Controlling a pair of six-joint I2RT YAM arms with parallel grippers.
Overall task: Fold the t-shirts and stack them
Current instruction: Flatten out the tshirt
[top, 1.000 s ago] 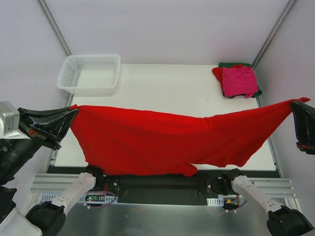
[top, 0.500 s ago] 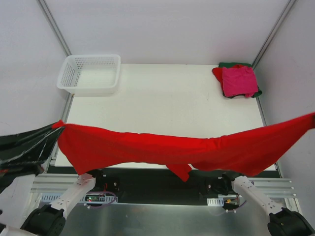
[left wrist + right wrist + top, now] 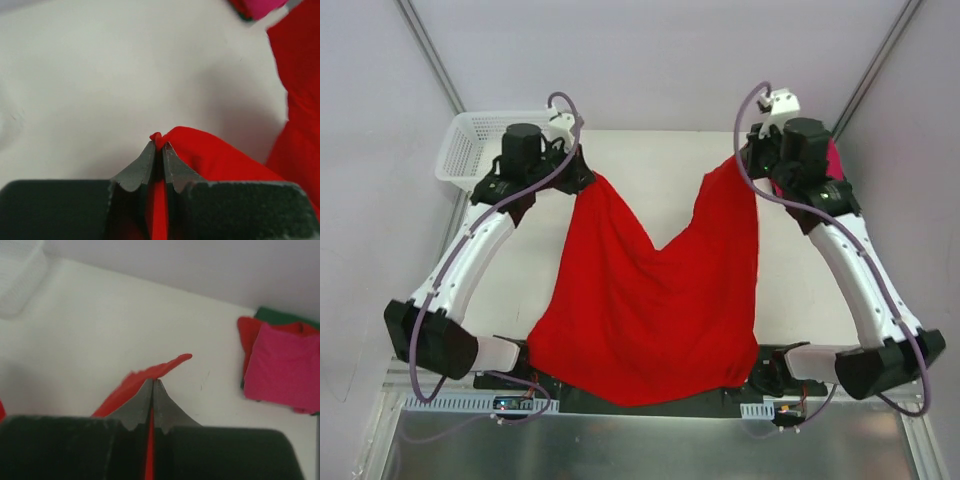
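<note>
At ten o'clock on the counter (image 3: 650, 160) sits a white basket (image 3: 460, 150). The left jaws are clenched on one corner of the bright red t-shirt (image 3: 650, 300), the right jaws on another; the cloth sags between them and drapes toward six o'clock. Folded shirts (image 3: 285, 370) lie at two o'clock.

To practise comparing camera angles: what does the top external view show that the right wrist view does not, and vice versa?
Only top external: both arms, the whole bright red t-shirt draped between left gripper and right gripper. Only right wrist: closed jaws pinching the cloth edge, and the layers of the folded stack: magenta over red over green. Both: red cloth, white table.
</note>
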